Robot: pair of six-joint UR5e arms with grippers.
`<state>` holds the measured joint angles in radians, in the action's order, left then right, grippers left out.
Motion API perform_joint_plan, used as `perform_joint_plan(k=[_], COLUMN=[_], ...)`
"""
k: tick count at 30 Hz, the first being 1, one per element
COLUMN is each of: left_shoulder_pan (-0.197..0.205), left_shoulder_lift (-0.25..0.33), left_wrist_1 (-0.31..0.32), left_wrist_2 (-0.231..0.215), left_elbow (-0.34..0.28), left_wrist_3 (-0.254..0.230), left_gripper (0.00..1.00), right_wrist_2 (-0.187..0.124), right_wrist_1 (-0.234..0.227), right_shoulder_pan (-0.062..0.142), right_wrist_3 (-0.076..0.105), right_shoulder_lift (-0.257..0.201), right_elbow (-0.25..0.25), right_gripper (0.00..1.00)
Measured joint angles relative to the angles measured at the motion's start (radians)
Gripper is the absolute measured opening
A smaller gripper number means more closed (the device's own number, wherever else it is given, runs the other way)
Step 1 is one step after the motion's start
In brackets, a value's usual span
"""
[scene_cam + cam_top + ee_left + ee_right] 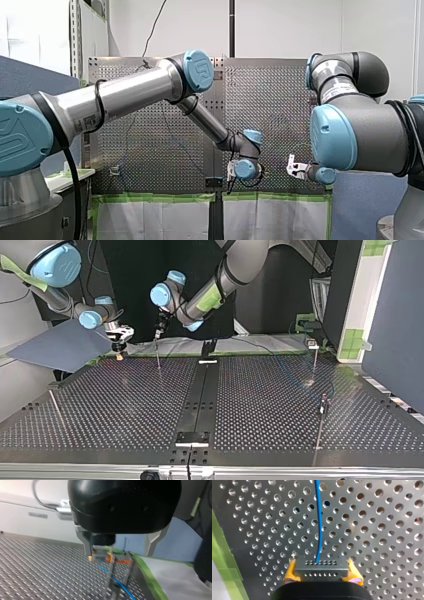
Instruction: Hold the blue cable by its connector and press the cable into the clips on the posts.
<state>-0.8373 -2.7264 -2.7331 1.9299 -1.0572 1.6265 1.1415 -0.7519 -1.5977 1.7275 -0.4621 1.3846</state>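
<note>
In the right wrist view my right gripper [320,565] has its yellow pads [291,571] shut on a grey metal connector [320,572]. A blue cable [319,525] runs from the connector ahead over the perforated table. In the top view that gripper [120,347] hangs at the far left edge of the table. My left gripper [118,555], black with metal fingers [88,545], is open and holds nothing. It hovers beside a thin post [158,357]. Its wrist view shows the connector [100,553], the blue cable [117,582] and two posts [109,576] ahead of it.
More posts stand at the top view's right, one with a clip [313,344] at the far edge and one [323,410] nearer. A post stands at the left. Green tape [150,580] and white sheeting line the far edge. A black rail [197,405] splits the table.
</note>
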Motion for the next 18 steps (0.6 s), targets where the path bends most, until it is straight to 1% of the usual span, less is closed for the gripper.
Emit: perform_joint_plan(k=[3, 7, 12, 18], left_shoulder_pan=[-0.007, -0.012, -0.015, -0.026], left_shoulder_lift=[0.030, 0.073, 0.120, 0.181], left_wrist_1=[0.028, 0.070, 0.117, 0.178], left_wrist_2=[0.003, 0.031, 0.052, 0.103], left_elbow=[-0.031, -0.074, -0.121, -0.182], left_wrist_3=[0.009, 0.035, 0.070, 0.057], left_gripper=[0.98, 0.98, 0.98, 0.98], right_wrist_2=[0.000, 0.000, 0.000, 0.000], right_wrist_1=[0.000, -0.001, -0.001, 0.000], right_shoulder_pan=[0.001, 0.001, 0.002, 0.002], right_wrist_3=[0.000, 0.001, 0.004, 0.007], right_shoulder_lift=[0.000, 0.000, 0.000, 0.000], right_elbow=[0.000, 0.000, -0.001, -0.001], right_gripper=[0.00, 0.00, 0.00, 0.00])
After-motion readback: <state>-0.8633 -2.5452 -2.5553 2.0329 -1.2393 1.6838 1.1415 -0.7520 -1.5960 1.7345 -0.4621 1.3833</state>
